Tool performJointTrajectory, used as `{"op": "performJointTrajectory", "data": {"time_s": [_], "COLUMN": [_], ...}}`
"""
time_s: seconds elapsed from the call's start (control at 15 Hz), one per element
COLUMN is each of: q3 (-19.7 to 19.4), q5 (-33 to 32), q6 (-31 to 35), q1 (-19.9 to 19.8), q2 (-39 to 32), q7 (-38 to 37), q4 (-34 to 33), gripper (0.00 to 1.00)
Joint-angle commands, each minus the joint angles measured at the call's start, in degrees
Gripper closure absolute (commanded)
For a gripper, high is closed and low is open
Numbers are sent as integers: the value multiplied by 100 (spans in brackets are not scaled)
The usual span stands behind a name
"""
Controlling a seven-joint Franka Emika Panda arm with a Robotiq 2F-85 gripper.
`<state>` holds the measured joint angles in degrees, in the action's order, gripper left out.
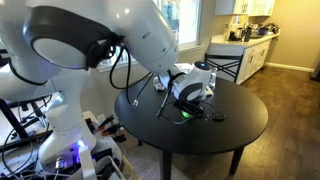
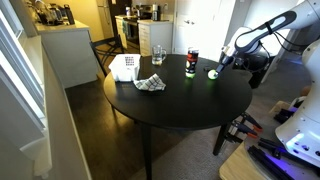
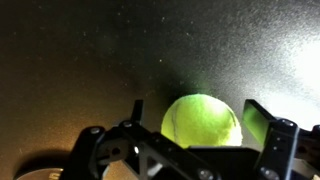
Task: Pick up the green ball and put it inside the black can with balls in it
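The green ball [image 3: 202,122] lies on the black round table [image 2: 190,100], between the two fingers of my gripper [image 3: 198,120]. The fingers stand on either side of the ball with a small gap, so the gripper is open around it. The ball also shows in an exterior view [image 2: 212,73] at the table's far right, with the gripper [image 2: 222,62] just above it. In an exterior view the gripper [image 1: 190,100] hides most of the ball; a green glow shows under it. The black can [image 2: 191,64] stands upright to the left of the ball, with a red band and green inside.
A clear drinking glass [image 2: 158,56], a white box [image 2: 126,68] and a crumpled checked cloth [image 2: 150,84] sit on the table's left part. A kitchen counter [image 1: 240,45] and chair stand beyond the table. Cables and robot base [image 1: 70,150] lie beside it.
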<state>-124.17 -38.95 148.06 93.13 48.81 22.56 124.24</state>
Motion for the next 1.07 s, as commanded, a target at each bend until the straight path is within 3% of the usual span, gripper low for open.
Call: {"op": "performJointTrajectory", "data": {"time_s": [0.0,0.07,0.13,0.47,0.73,1.0], "q3": [-64,-11,32,174,465,969], "q5": [-381,-406,-439,-586,-809,-991], "q6": [275,258,228,336,604,851], "q1": [53,-10,-58,-227,-591,-1238], "q2": [161,229,305,334,218,198], "q7": [-186,-109,-34,-17,46,177], "q4": [-72,-69,-70,96,437,958], "gripper": [0,8,26,58,61,61]}}
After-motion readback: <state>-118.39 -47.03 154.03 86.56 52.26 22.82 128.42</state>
